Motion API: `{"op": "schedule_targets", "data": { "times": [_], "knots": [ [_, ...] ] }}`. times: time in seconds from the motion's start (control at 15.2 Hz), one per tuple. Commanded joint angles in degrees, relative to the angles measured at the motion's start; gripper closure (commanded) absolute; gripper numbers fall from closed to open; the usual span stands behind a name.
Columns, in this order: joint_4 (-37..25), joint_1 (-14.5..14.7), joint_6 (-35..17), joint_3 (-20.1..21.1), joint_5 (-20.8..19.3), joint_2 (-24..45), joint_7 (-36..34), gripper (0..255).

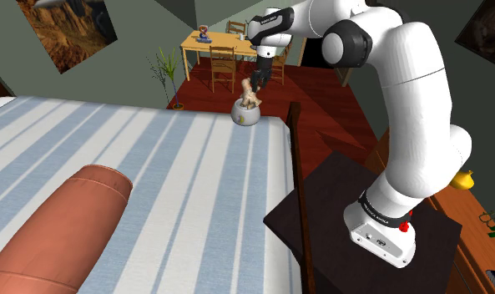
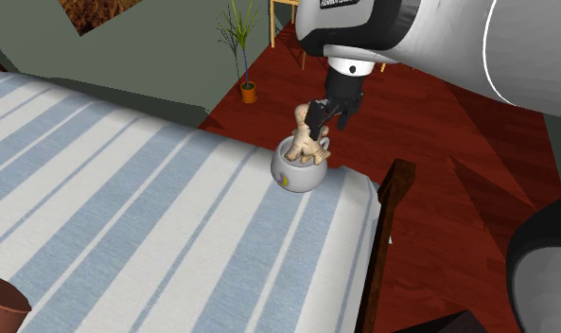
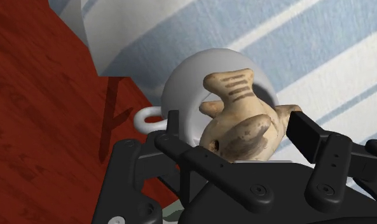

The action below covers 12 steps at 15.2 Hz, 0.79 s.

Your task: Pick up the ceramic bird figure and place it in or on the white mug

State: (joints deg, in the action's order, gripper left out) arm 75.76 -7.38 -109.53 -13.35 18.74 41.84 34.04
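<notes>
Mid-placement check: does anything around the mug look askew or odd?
Yes. The bird sits tilted in the mug, sticking up past its rim, and the mug stands at the corner of the bed, close to the edge.

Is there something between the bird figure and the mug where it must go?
Nothing visible stands in the way. The end effector is open by the tan bird figure right over the white mug at the corner of the striped bed, and the figure's lower part appears to sit inside the rim.

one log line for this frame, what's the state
phase: placing | bird figure: tan, lower part inside white mug | gripper: at bird's top | mug: on striped bed, near corner
</notes>
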Motion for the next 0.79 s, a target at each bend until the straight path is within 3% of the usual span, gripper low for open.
{"op": "schedule_targets", "data": {
  "times": [0.0,0.26,0.73],
  "knots": [
    [0.0,0.0,0.0,0.0,0.0,0.0,0.0,0],
    [-5.3,-0.9,6.4,-0.4,-0.7,-1.2,-0.7,0],
    [-5.3,-0.9,6.4,-0.4,-0.7,-1.2,-0.7,0]
  ]
}}
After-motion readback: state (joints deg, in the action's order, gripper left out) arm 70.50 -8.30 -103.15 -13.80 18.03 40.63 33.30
